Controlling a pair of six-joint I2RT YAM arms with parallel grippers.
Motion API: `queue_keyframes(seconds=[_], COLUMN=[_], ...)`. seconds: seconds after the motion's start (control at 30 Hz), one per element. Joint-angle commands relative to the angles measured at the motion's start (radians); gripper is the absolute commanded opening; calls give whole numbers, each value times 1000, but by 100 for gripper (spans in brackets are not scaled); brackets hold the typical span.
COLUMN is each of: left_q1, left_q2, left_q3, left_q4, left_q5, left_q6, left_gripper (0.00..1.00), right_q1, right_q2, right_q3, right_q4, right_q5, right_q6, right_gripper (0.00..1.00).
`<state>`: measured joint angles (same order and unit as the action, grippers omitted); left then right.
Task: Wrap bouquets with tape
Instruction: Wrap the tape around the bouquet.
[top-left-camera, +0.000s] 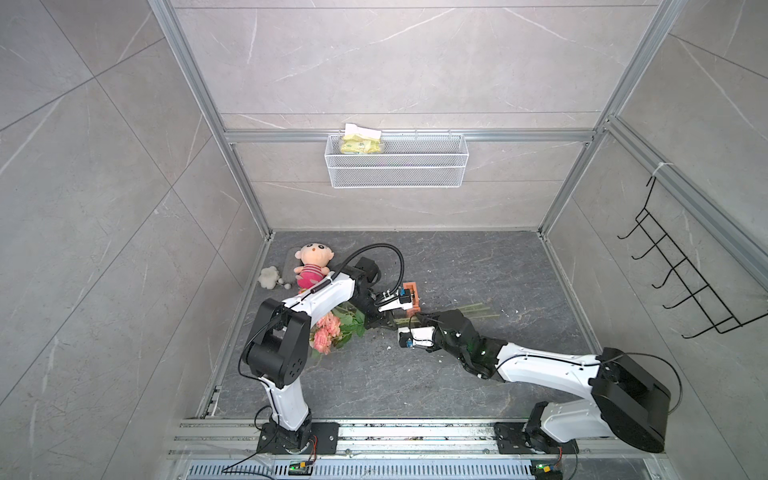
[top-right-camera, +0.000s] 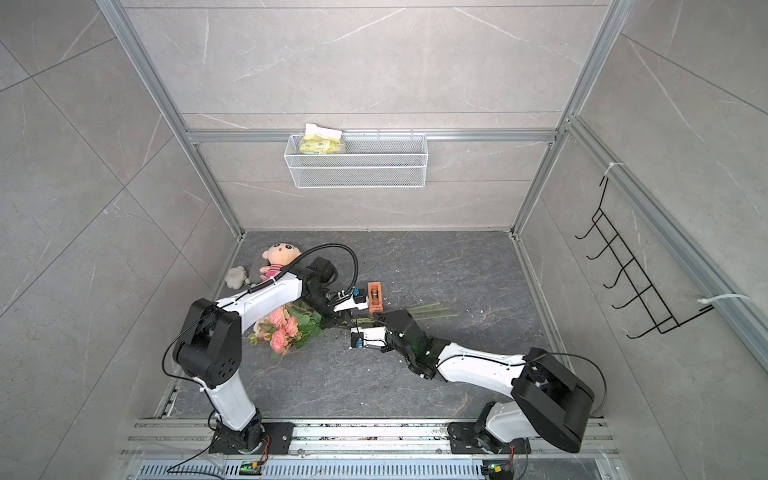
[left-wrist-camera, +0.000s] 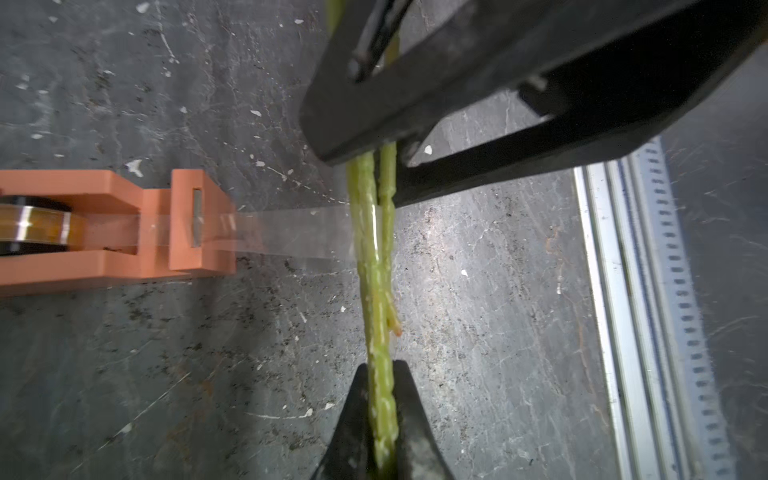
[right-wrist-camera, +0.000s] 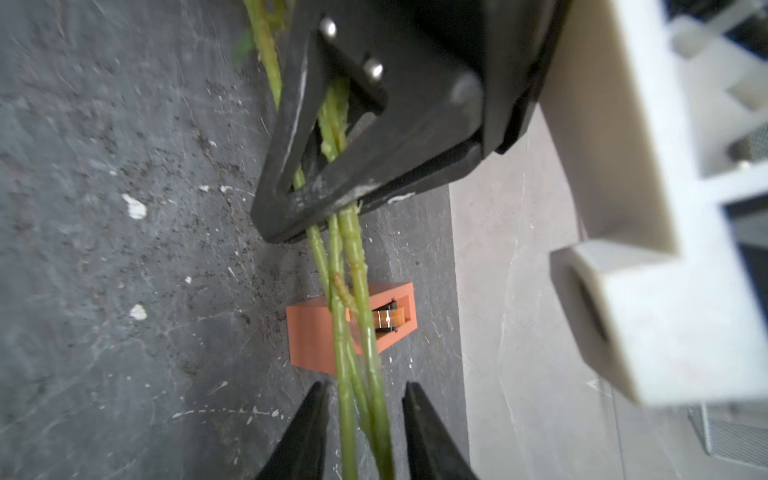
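The left hand (left-wrist-camera: 381, 371) was clamped on the pink bouquet's thin green stems (left-wrist-camera: 372, 266), steadying them where clear tape (left-wrist-camera: 291, 232) from the orange block dispenser (left-wrist-camera: 178, 249) stuck; the right hand (right-wrist-camera: 363, 387) straddled them, parted.

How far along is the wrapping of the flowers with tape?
Done: the tape runs from the orange dispenser and sticks onto the stems. In hand: the left tool clamps the stems; the right tool stands open around them. Left, it seems: winding the tape round and cutting it.
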<state>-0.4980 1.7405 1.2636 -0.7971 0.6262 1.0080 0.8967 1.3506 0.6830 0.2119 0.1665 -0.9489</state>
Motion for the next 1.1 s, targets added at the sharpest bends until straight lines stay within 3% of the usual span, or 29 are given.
queue_keyframes(seconds=[0.0,0.07,0.1,0.17,0.3,0.4,0.6,0.93,1.07], left_q1=[-36,-62,-76,-102,-150,-180,-232,-275,-282], left_q2=[-135,-187,-210,-245,-296,-328,-362,-357,-365], left_q3=[-55,-102,-131,-167,-239,-292,-368,-403,-409], left_q4=[150,231,271,330,450,542,708,811,824], left_q5=[-115,-186,-221,-289,-418,-491,-626,-713,-701], left_q6=[-51,-61,-58,-51,-26,2,58,131,133], left_gripper=[0,0,0,0,0,0,0,0,0], right_q1=[-50,-124,-184,-268,-400,-455,-457,-449,-444], right_q2=[-71,-90,-93,-90,-64,42,313,512,575], right_q3=[147,229,278,348,420,532,759,875,897], right_q4=[-461,-642,-734,-860,-940,-1032,-1262,-1358,-1361], right_q5=[-218,-373,-513,-669,-713,-772,-875,-967,-939], right_q6=[300,421,473,497,495,461,366,252,261], right_gripper=[55,63,67,70,71,71,68,66,61])
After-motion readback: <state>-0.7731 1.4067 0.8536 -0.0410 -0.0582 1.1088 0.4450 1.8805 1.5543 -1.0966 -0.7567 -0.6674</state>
